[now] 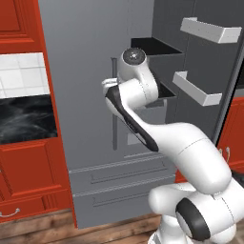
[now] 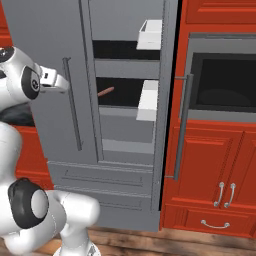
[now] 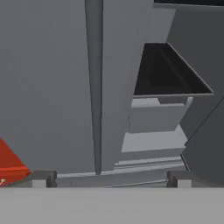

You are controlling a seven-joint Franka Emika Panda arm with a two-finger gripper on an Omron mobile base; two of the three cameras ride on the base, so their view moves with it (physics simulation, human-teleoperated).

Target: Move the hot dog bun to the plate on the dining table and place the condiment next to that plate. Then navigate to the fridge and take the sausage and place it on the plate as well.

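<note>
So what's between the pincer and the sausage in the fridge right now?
In the right base view, the closed left door's long vertical handle and that door's edge stand between the open pincer and the sausage on the fridge shelf.

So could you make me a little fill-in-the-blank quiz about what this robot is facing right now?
The tall grey double-door fridge has its right-hand door swung ____.
On a shelf inside lies a thin reddish-brown ____.
The white arm's two-finger gripper has its jaws ____, holding nothing.
The cabinets beside the fridge are coloured ____.

Missing words: open; sausage; open; red.
</note>
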